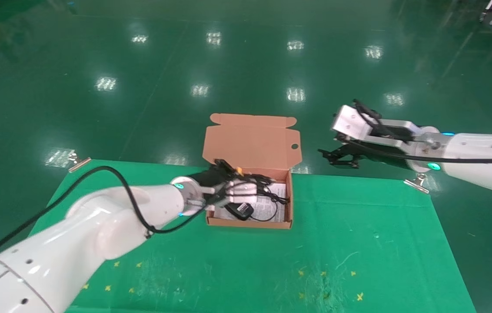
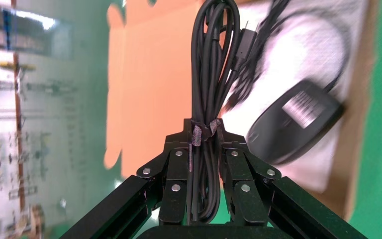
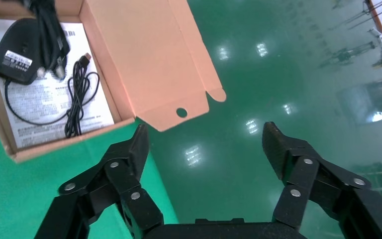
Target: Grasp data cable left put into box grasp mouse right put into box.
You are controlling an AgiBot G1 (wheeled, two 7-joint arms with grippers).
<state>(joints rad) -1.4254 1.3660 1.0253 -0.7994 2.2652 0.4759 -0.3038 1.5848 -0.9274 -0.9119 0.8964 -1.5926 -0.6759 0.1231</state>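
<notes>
Mouse (image 1: 240,209) already lies in box (image 1: 252,143), frame centre. Your left hand (image 2: 205,144) is clamped on data cable (image 2: 211,59) above it; release remains. Right hand (image 3: 206,144), upper right, spread wide, empty.

Right gripper (image 3: 206,149) spread wide, empty, over green floor (image 3: 278,74). Beyond it, orange box (image 3: 149,55), lid up. Inside on printed sheet (image 3: 40,99): mouse (image 3: 16,52), its coiled cord (image 3: 77,94) beside. Cable bundle (image 3: 49,25) hangs above the mouse.
</notes>
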